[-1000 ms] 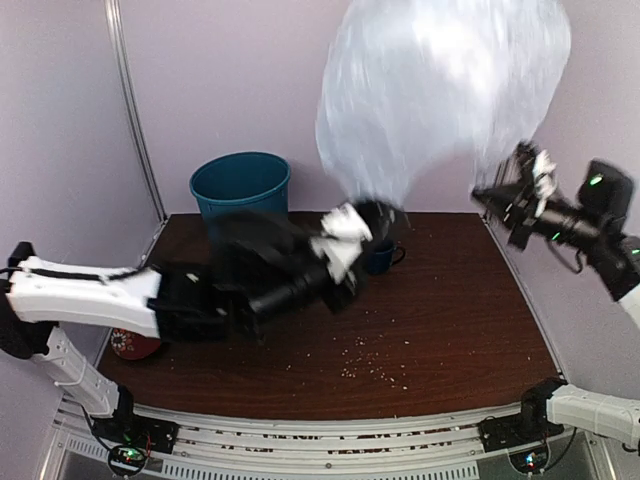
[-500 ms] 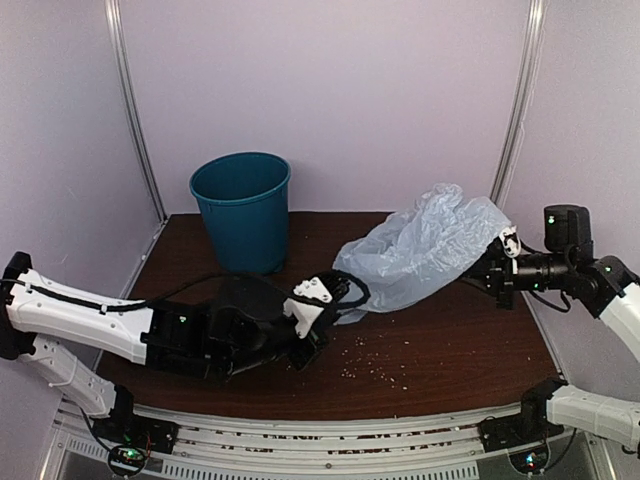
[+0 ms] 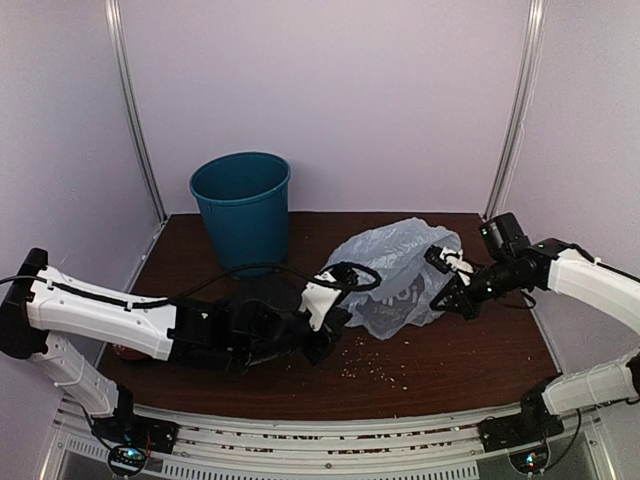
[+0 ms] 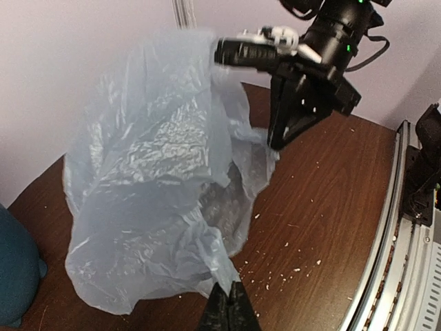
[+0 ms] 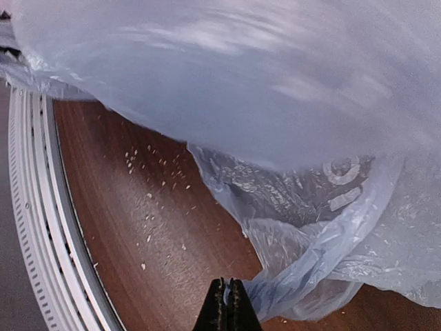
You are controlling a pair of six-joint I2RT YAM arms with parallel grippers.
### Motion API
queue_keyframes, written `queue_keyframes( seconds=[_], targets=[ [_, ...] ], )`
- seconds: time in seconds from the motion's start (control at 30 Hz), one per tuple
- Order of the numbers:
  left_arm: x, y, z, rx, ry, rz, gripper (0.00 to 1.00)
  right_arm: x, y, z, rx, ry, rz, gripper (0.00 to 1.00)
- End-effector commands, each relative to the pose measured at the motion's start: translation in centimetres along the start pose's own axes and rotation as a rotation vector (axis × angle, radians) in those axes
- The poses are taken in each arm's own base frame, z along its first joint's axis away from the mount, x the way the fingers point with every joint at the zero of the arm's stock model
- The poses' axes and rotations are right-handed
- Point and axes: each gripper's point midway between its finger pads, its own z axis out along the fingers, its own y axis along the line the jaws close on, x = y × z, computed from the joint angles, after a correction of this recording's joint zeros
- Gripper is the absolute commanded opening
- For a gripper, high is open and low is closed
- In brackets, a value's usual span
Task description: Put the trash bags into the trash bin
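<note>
Left end effector (image 4: 229, 303) and right end effector (image 5: 227, 298) each pinch tight on the trash bag (image 3: 395, 275); it slumps on the counter (image 3: 470, 350) between them, apart from the trash bin (image 3: 240, 205)

Light is evenly spread; shadows are soft; the trash bag (image 5: 241, 83) is blurred in the right wrist view.

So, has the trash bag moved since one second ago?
Yes. The trash bag has come down from high in front of the back wall to the table, right of the trash bin.
</note>
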Motion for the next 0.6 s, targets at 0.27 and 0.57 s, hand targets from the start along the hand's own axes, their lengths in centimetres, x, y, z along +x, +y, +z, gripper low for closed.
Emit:
queue_keyframes(
  seconds=[0.27,0.57],
  targets=[
    [-23.9,7.9,-4.9,-0.255,-0.415,0.103,0.00,-16.5,-0.6,-9.9,0.240,-0.257,-0.191,0.00],
    [-36.4,6.5,-16.0,-0.273,-0.654,0.191,0.00,-30.4,6.6,-36.8,0.554,-1.001,-0.414,0.00]
  ],
)
